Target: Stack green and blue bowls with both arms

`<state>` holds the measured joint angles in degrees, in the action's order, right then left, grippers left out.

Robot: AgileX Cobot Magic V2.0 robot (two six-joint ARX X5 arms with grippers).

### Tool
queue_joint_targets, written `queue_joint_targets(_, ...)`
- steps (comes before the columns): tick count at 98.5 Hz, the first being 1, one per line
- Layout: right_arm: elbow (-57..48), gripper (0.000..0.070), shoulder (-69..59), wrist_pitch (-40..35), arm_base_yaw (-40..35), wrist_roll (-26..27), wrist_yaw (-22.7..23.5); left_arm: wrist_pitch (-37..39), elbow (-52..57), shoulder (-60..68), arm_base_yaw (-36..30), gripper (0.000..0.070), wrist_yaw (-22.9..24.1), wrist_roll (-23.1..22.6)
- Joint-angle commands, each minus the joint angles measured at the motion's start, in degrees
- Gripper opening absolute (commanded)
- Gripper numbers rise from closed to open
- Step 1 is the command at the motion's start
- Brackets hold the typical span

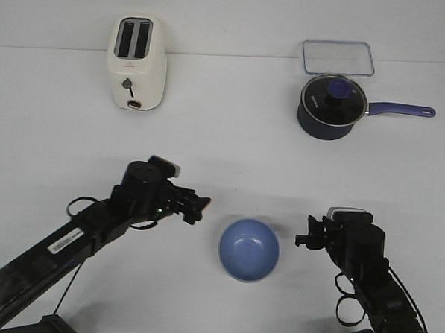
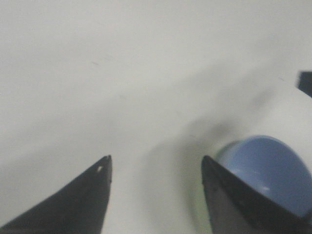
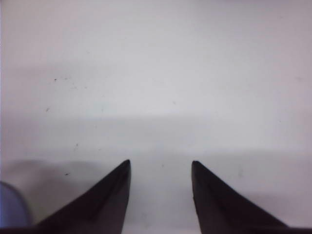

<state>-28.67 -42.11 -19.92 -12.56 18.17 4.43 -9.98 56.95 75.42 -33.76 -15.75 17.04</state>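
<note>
The periwinkle blue bowl (image 1: pixel 249 249) sits upright on the white table at the front centre. In the left wrist view it (image 2: pixel 273 168) shows beside one finger, with a thin pale green edge (image 2: pixel 220 152) along its rim, as of the green bowl under it. The front view shows no more of the green bowl. My left gripper (image 1: pixel 198 207) is open and empty, just left of the bowl (image 2: pixel 156 158). My right gripper (image 1: pixel 302 239) is open and empty, just right of the bowl (image 3: pixel 161 162). A blue sliver (image 3: pixel 9 204) shows at that view's edge.
A cream toaster (image 1: pixel 138 64) stands at the back left. A dark navy saucepan (image 1: pixel 330 106) with a glass lid and long handle stands at the back right. A clear rectangular container (image 1: pixel 338 58) lies behind it.
</note>
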Motion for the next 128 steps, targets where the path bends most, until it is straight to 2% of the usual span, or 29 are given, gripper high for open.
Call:
queue_joint_targets(1, -0.1, 0.0025, 1.4, 1.1, -0.1, -0.5, -0.2, -2.9, 0.9, -3.1, 2.3, 0.0067, 5.4, -4.5)
queue_joint_targets(3, -0.1, 0.0000, 2.1, 1.5, -0.1, -0.5, -0.4, -3.5, 0.8, -4.4, 3.2, 0.0000, 7.0, -5.0)
queue_joint_targets(6, 0.2, 0.0000, 3.3, 2.6, -0.1, -0.5, -0.6, -3.8, 0.4, -6.4, 4.5, 0.0023, 9.5, -5.1)
queue_joint_targets(17, 3.1, 0.0000, 9.9, 8.4, -0.1, -0.5, -0.7, -1.7, -4.7, -15.9, 8.5, 0.0015, 18.0, -5.8)
queue_joint_targets(31, 9.5, 0.0000, 21.2, 14.6, -0.1, -2.8, -2.9, 10.2, -20.2, -33.1, 11.7, 0.0013, 28.2, -9.6)
queue_joint_targets(43, 12.7, 0.0000, 27.7, 16.6, -0.1, -3.3, -6.5, 17.6, -31.4, -44.9, 15.1, 0.0013, 29.5, -11.1)
queue_joint_targets(53, 12.9, 0.0000, 28.6, 16.4, -0.1, -3.3, -9.1, 17.9, -35.8, -50.6, 17.8, 0.0015, 29.5, -10.3)
queue_joint_targets(64, 12.9, 0.0000, 28.6, 16.5, -0.1, -3.3, -9.0, 15.7, -36.2, -53.4, 19.1, 0.0015, 29.5, -9.9)
queue_joint_targets(128, 12.9, 0.0000, 28.6, 16.9, -0.1, -3.3, -9.0, 15.8, -36.2, -57.4, 19.2, 0.0015, 29.5, -9.9)
